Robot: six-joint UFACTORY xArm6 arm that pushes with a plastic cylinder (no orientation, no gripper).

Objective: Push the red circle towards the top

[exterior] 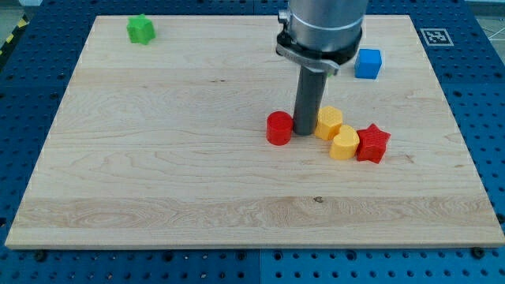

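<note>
The red circle (pixel 278 128) lies near the middle of the wooden board (pixel 158 158). My tip (pixel 304 131) stands right beside it on the view's right, touching or nearly touching it. On the tip's other side lies a yellow hexagon (pixel 329 123). A second yellow block (pixel 344 143), heart-like in shape, lies just below and to the right of the hexagon, and a red star (pixel 372 143) touches it on the right.
A blue cube (pixel 368 63) sits near the board's top right, just to the right of the arm's grey body (pixel 322 28). A green star (pixel 140 29) sits at the top left. The board rests on a blue perforated table (pixel 489 118).
</note>
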